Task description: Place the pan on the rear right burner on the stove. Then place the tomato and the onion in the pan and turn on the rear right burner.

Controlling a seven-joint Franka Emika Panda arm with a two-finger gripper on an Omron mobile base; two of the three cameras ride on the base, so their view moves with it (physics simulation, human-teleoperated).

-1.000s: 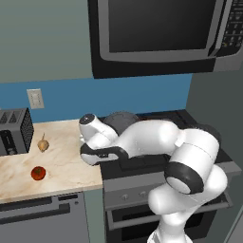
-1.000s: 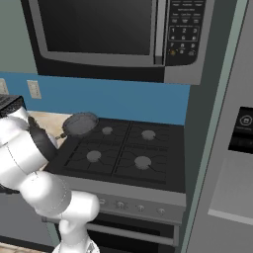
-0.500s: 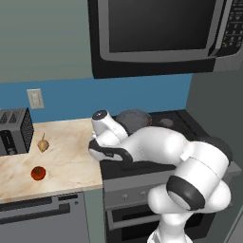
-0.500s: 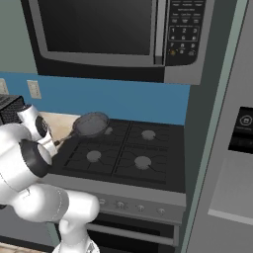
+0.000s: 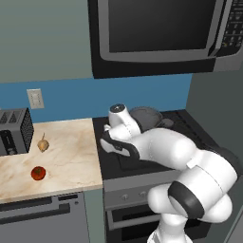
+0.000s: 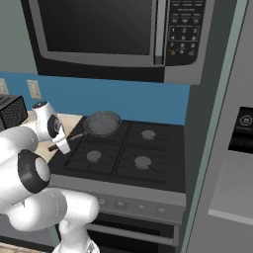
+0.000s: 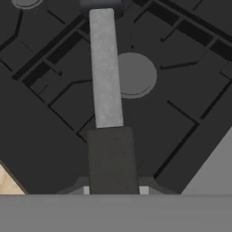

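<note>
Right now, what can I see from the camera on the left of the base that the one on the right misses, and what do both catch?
The left base view alone shows the tomato and the onion on the counter. The right base view alone shows the black panel at the far right. Both share the pan, the microwave and the toaster.

Pan handle (image 7: 107,72) above stove (image 7: 54,118) burner (image 7: 136,74)
</note>
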